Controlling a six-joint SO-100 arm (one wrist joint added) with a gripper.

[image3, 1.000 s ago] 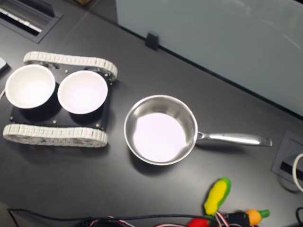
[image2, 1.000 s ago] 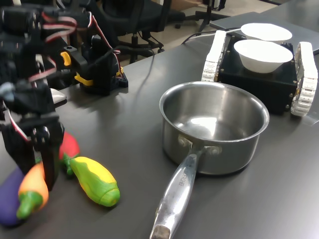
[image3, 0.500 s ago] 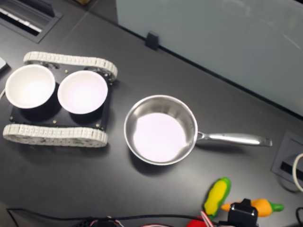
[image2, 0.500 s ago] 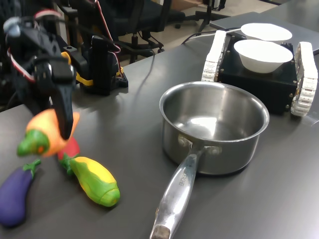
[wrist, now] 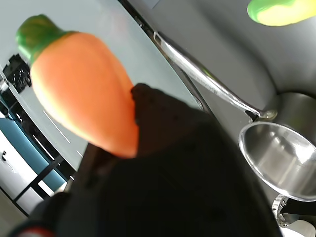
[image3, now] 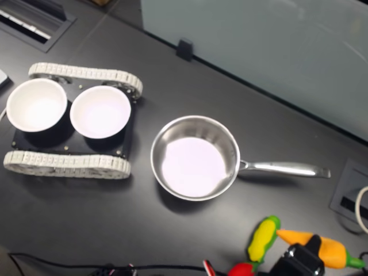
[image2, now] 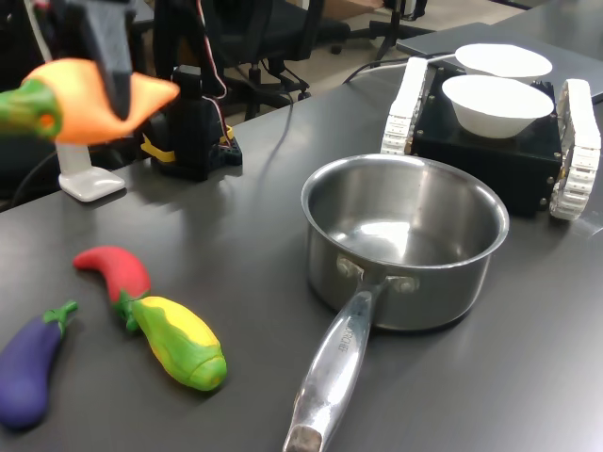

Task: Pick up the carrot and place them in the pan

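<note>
The carrot [image2: 83,98] is up in the air, well clear of the table [image2: 245,235], lying roughly level near the top of the first exterior view's left with its green stem end pointing to that view's left edge and its orange tip pointing toward the pan [image2: 405,240]. The gripper [image2: 105,56] is clamped on the carrot, a dark finger [image2: 111,47] crossing over its middle. In the wrist view the carrot [wrist: 81,94] fills the frame beside the black jaw, green cap outermost, and the pan [wrist: 281,158] shows beyond it with its long handle [wrist: 207,81] running away.

From above, in the second exterior view, the carrot [image3: 319,248] sits at the lower right, its tip just beside the corn toy [image3: 263,237], with the black gripper [image3: 302,260] over its middle. The pan [image3: 195,158] stands well apart from it, empty, handle [image3: 284,169] pointing to the second exterior view's right.

Down on the table in the first exterior view, the red chili toy [image2: 115,271] touches the corn toy [image2: 181,341], and a purple eggplant toy [image2: 28,365] lies near them at the left edge. Beyond the pan, two white bowls [image2: 497,104] ride on a black tracked base [image2: 490,151] with white treads.
</note>
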